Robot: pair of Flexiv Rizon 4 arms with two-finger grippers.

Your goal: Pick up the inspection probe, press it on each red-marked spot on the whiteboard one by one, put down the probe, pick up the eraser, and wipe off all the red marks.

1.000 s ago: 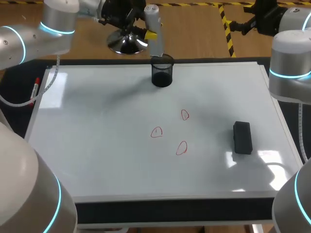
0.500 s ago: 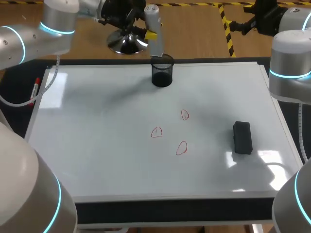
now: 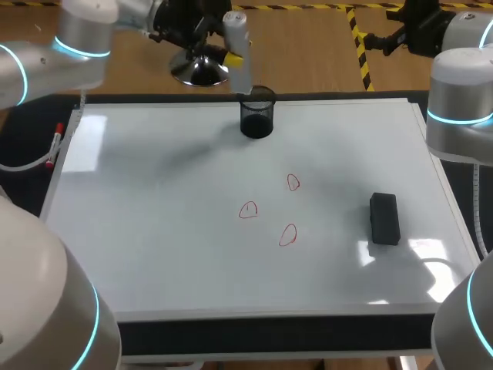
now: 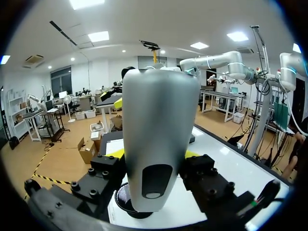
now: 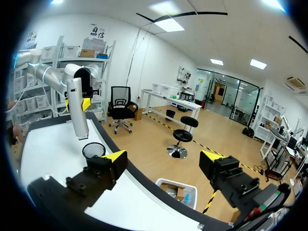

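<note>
White board fills the table: the whiteboard (image 3: 154, 247) spans nearly its whole top. Over its far edge the left gripper (image 3: 232, 55) is clamped on the probe (image 3: 236, 42), one yellow-tipped finger on either side of the silver-grey body. In the left wrist view the left gripper (image 4: 154, 166) shows its black finger blocks pressing the probe (image 4: 154, 125) from both flanks. The probe stands nearly upright, leaning slightly, with its lower end just above the rim of the mesh cup (image 3: 257, 117). The left arm (image 3: 77, 42) comes in from the far left corner, its wrist reaching sideways along the board's far edge.

The right gripper (image 5: 163, 159) hangs beyond the board's far right corner with its fingers spread wide and nothing between them. The right arm (image 3: 458, 100) stands upright beside the board's right edge.

The black cup sits on the board at the middle of the far edge; its inside is too dark to judge. Three red marks (image 3: 287, 235) cluster near the centre. The eraser (image 3: 384, 218) lies to their right, well apart. A red pen (image 3: 55, 142) rests just off the board's left edge.
</note>
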